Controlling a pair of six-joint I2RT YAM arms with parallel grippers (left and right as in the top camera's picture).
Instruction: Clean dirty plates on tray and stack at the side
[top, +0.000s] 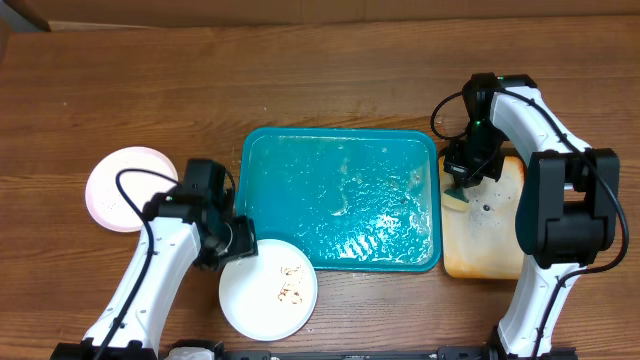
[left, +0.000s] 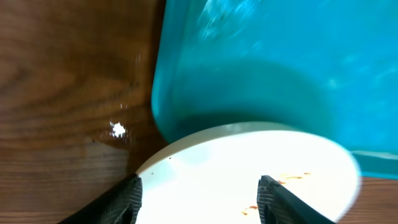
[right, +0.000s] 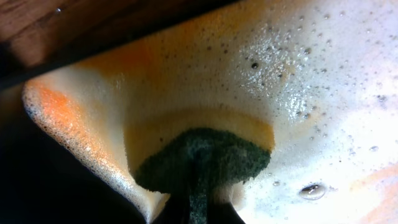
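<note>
Your left arm is reaching in from the near-left edge, and the left gripper is hanging over the rim of the white plate, its black ribbed fingers standing apart. That plate is round, flat and glossy, carrying thin brown smears, and it is overlapping the near-left corner of the teal tray, whose surface is glistening wet. The pale plate is sitting well left of the tray. Your right arm is bending down over the small tray, the right gripper pinching a dark green sponge against the tray's bubbly, orange-tinged cream surface.
</note>
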